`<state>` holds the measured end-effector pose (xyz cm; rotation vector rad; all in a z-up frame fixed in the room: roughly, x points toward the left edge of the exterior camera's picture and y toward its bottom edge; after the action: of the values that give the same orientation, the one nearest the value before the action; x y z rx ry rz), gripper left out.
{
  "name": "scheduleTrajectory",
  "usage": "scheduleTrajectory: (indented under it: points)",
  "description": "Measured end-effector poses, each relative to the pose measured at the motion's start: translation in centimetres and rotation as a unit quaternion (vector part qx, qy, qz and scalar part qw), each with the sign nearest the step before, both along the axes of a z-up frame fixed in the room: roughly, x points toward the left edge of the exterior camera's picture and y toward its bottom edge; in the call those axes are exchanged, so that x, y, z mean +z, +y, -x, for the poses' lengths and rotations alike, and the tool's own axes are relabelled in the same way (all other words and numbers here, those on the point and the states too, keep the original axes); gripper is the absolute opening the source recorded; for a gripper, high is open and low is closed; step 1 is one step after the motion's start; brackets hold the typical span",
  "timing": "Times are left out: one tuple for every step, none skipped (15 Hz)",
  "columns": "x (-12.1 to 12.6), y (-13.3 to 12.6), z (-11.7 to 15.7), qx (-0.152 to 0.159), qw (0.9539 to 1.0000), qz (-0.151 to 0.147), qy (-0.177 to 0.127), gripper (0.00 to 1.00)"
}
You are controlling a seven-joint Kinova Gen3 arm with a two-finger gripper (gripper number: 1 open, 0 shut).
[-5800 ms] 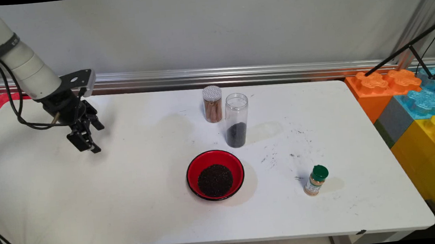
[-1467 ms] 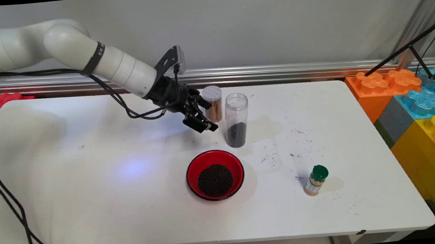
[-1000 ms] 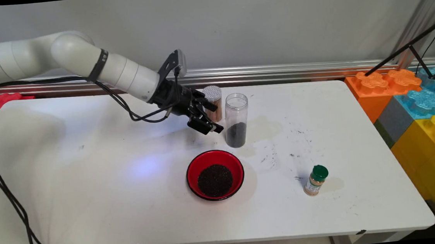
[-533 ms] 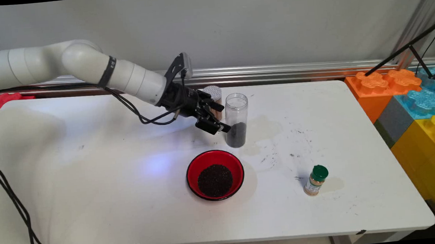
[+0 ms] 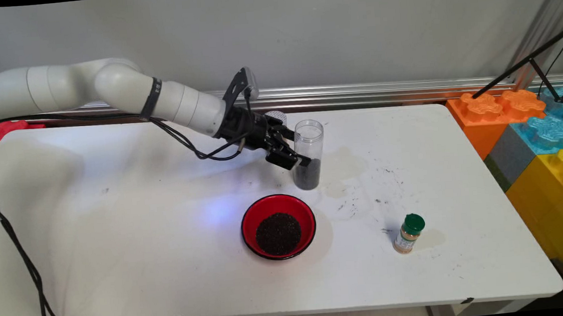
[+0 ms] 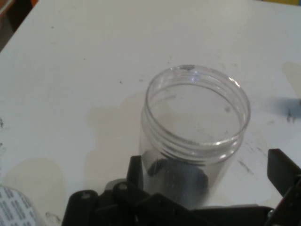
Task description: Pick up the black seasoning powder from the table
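Since half a second ago the gripper [image 5: 297,155] has slid right — its spread fingers [image 6: 282,169] now flank the clear open jar [image 5: 307,154] without clamping it. The jar stands upright behind the red bowl [image 5: 278,226] of dark grains, lidless, its bottom third filled with dark grains.

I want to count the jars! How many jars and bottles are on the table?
3: an open clear jar of dark grains between the pincer's fingers, a cinnamon stick jar mostly hidden behind it, and a green-capped spice bottle near the front right.
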<state>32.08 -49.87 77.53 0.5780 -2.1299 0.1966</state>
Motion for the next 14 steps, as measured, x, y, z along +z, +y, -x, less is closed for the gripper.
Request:
scheduleTrajectory:
  points:
    - [-0.1, -0.1, 0.1, 0.004, 1.0000, 0.000, 0.003, 1.00]
    - [-0.2, -0.2, 0.2, 0.007, 1.0000, 0.001, 0.006, 1.00]
    - [-0.2, -0.3, 0.3, 0.010, 0.9999, 0.001, 0.008, 1.00]
    - [-0.3, -0.3, 0.3, 0.012, 0.9999, 0.001, 0.010, 1.00]
    - [-0.4, -0.4, 0.4, 0.015, 0.9998, 0.002, 0.011, 1.00]
    - [-0.5, -0.4, 0.4, 0.017, 0.9998, 0.002, 0.012, 1.00]
    - [-0.6, -0.5, 0.5, 0.019, 0.9997, 0.004, 0.014, 1.00]
    - [-0.6, -0.5, 0.5, 0.021, 0.9997, 0.005, 0.015, 1.00]
    - [-0.7, -0.5, 0.5, 0.023, 0.9996, 0.006, 0.015, 1.00]
    - [-0.9, -0.6, 0.6, 0.025, 0.9995, 0.007, 0.016, 1.00]
    - [-1.0, -0.6, 0.6, 0.027, 0.9995, 0.009, 0.017, 1.00]
    - [-1.1, -0.6, 0.7, 0.028, 0.9994, 0.009, 0.017, 1.00]
    - [-1.2, -0.6, 0.7, 0.030, 0.9994, 0.009, 0.018, 1.00]
    - [-1.4, -0.6, 0.7, 0.031, 0.9993, 0.010, 0.019, 1.00]
